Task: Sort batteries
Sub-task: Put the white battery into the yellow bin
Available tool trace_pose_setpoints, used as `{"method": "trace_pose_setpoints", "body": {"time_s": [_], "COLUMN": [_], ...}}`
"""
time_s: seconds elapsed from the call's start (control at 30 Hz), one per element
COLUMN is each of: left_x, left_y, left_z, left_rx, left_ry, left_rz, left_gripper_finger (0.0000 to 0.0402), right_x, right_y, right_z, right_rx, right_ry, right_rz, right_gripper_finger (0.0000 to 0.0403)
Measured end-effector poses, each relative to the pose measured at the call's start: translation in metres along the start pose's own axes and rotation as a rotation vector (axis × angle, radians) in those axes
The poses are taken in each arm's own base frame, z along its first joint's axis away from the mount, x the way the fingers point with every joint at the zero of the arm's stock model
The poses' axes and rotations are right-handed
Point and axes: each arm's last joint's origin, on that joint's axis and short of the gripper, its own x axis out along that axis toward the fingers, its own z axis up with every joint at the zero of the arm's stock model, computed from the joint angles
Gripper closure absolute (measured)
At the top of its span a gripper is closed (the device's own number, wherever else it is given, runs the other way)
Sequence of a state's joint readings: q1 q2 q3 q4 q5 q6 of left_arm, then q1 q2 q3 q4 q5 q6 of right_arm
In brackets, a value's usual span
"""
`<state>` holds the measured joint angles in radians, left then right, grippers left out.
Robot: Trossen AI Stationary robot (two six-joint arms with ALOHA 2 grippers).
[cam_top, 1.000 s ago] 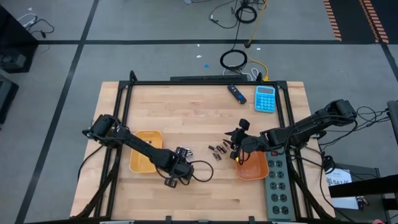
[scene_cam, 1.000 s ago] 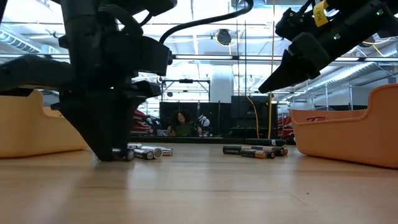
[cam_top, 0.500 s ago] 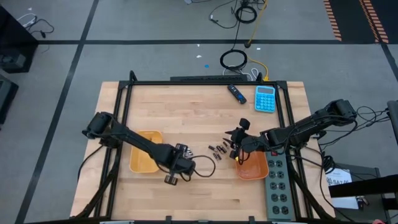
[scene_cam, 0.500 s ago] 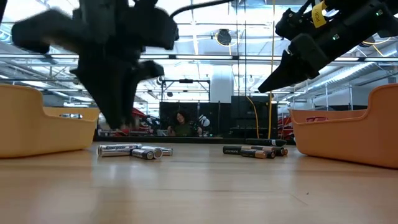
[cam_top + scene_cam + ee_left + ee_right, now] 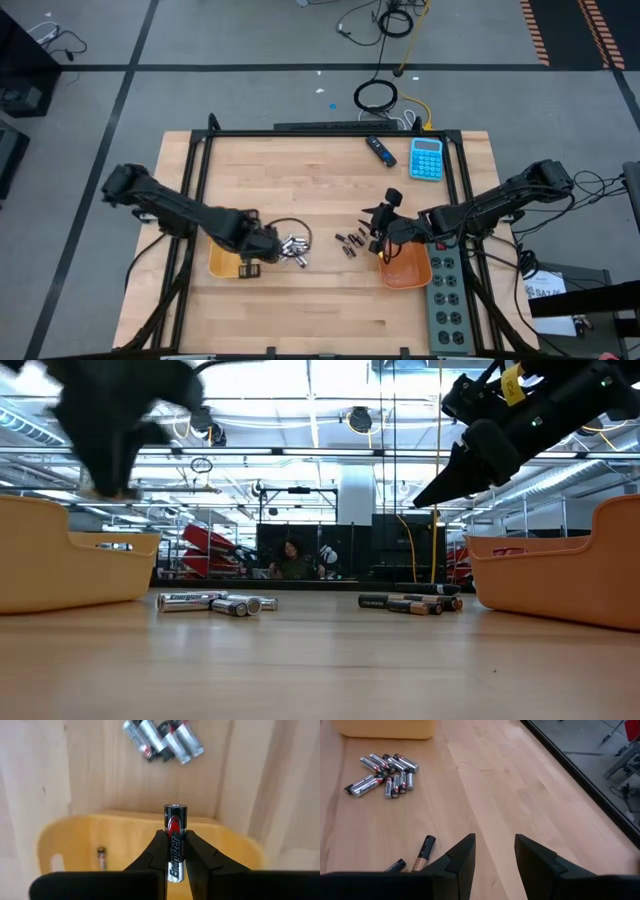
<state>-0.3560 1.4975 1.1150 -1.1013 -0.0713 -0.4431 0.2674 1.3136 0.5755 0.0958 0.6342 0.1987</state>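
I see one silver battery (image 5: pixel 175 842) pinched upright between my left gripper's (image 5: pixel 175 851) fingers, over the edge of the yellow tray (image 5: pixel 75 840) that faces the loose batteries. One small dark cell (image 5: pixel 101 858) already lies inside that tray. Just beyond the same tray edge, on the wooden table (image 5: pixel 300 180), the silver batteries (image 5: pixel 292 248) lie in a loose cluster, touching one another; from table height they show as a short row (image 5: pixel 215 602) beside the yellow tray (image 5: pixel 70 565). Farther from the tray, past that cluster, the thinner dark batteries (image 5: pixel 349 241) lie in their own little group, close to the orange tray (image 5: pixel 405 270).

My right gripper (image 5: pixel 378 232) hangs above the table between the dark group and the orange tray, and its fingers (image 5: pixel 462 857) stand apart with nothing between them. Two dark cells (image 5: pixel 422 852) lie just ahead of those fingers.

Well away from the yellow tray, at the far edge of the table, sit a blue calculator (image 5: pixel 427 158) and a dark remote control (image 5: pixel 379 150) side by side.
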Motion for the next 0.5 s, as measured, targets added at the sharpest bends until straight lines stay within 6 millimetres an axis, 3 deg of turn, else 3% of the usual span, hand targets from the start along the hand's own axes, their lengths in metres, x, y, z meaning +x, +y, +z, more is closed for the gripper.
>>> {"method": "trace_pose_setpoints", "body": {"time_s": [0.23, 0.5], "left_x": [0.031, 0.065], "left_y": [0.026, 0.04], "left_z": [-0.066, -0.093], "left_rx": [-0.192, -0.245], "left_ry": [-0.025, 0.093], "left_rz": [-0.042, -0.026], "left_gripper_finger": [0.036, 0.036], "right_x": [0.001, 0.004], "right_y": [-0.001, -0.006], "right_z": [0.002, 0.008], "right_rx": [-0.019, -0.025], "right_ry": [-0.013, -0.056], "right_rz": [-0.003, -0.01], "right_gripper_finger": [0.0273, 0.0273]}}
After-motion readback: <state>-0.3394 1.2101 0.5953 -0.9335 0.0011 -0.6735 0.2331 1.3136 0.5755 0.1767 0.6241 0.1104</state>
